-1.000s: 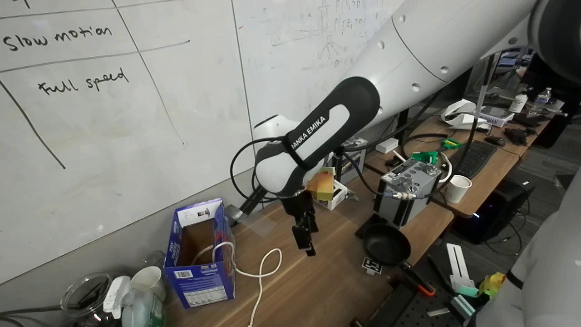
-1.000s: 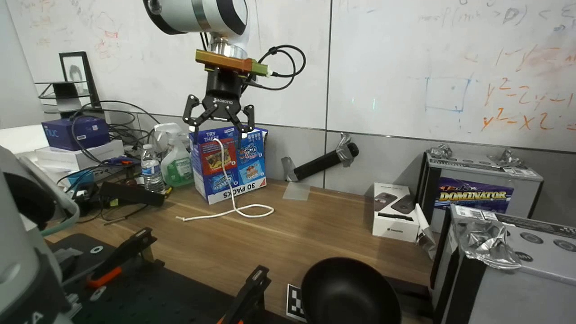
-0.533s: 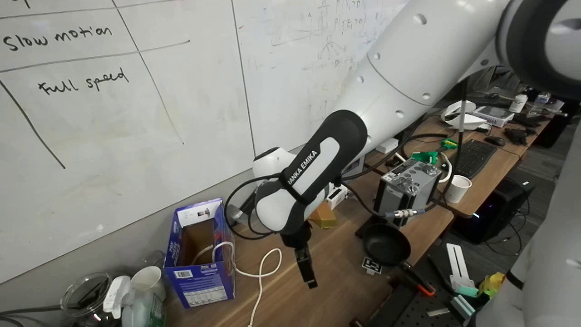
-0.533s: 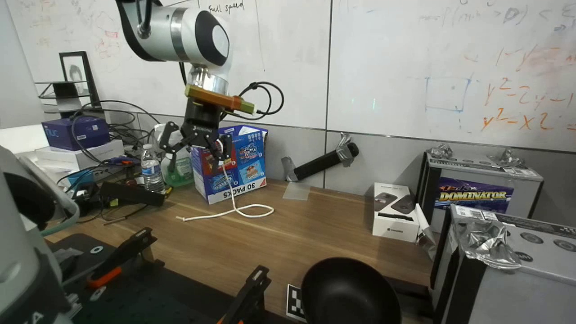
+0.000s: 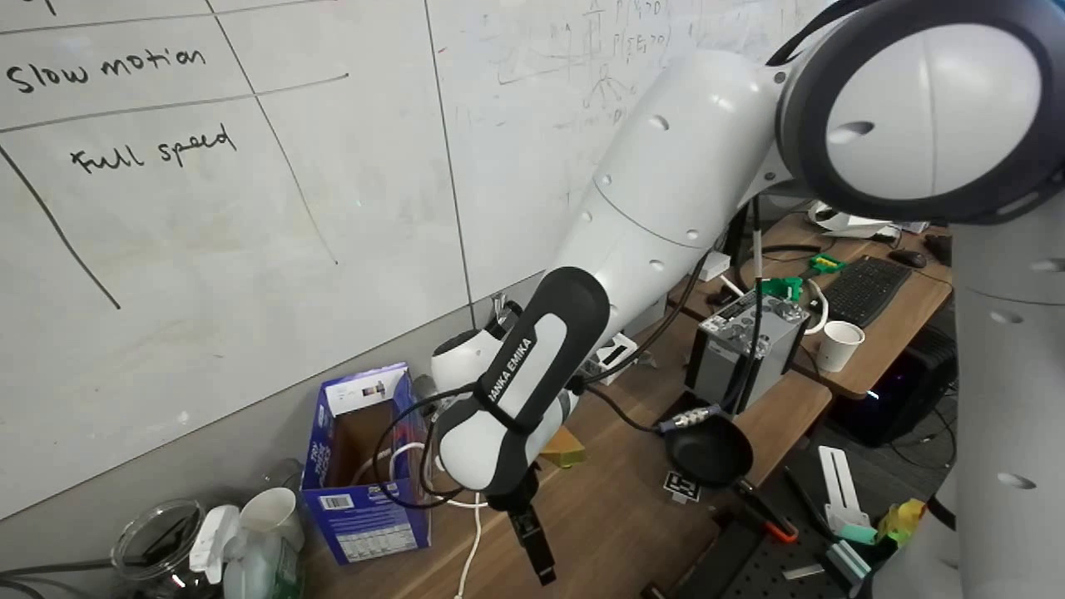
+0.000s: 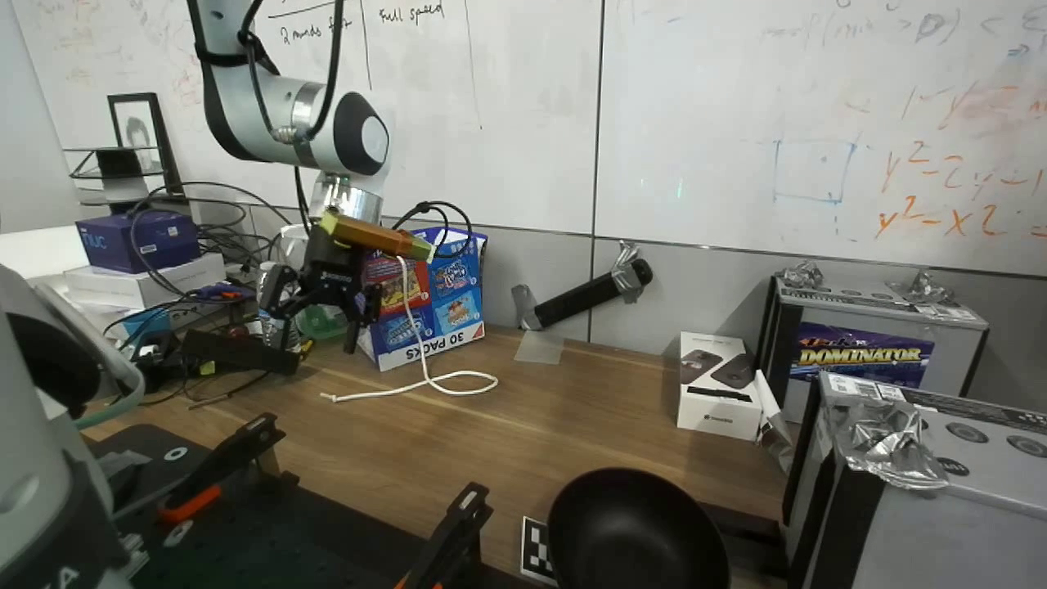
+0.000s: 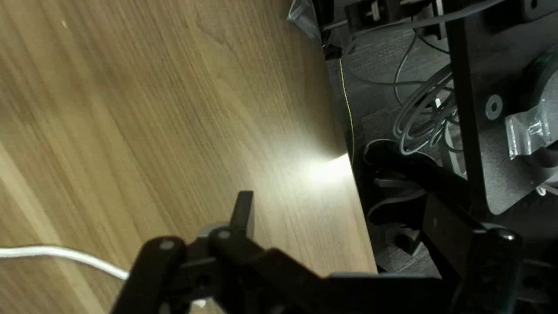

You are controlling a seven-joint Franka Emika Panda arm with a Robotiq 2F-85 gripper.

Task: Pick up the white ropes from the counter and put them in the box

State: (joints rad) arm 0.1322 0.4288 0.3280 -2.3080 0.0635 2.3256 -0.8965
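One white rope (image 5: 471, 553) hangs out of the blue box (image 5: 374, 524), over its rim and down its side. It ends in a loose loop on the wooden counter (image 5: 620, 507). The rope (image 6: 466, 393) and box (image 6: 456, 315) also show in this exterior view; the rope part inside the box shows only partly. My gripper (image 6: 321, 335) is open and empty, in the air above the counter in front of the box; it also shows edge-on (image 5: 542, 570). In the wrist view, the gripper (image 7: 338, 205) spans the counter edge, and the rope (image 7: 52, 251) lies left of the fingers.
A black pan (image 6: 638, 532) stands near the front edge. A spray bottle (image 5: 266, 566) and cup (image 5: 273, 516) stand beside the box. A white phone box (image 6: 720, 393) and batteries (image 6: 900, 458) are further along. A black clamp (image 6: 229, 458) holds the front edge.
The arm has moved down and sideways, past the box toward the front of the counter near the rope's free end. The gripper stays open. Rope and box have not moved.
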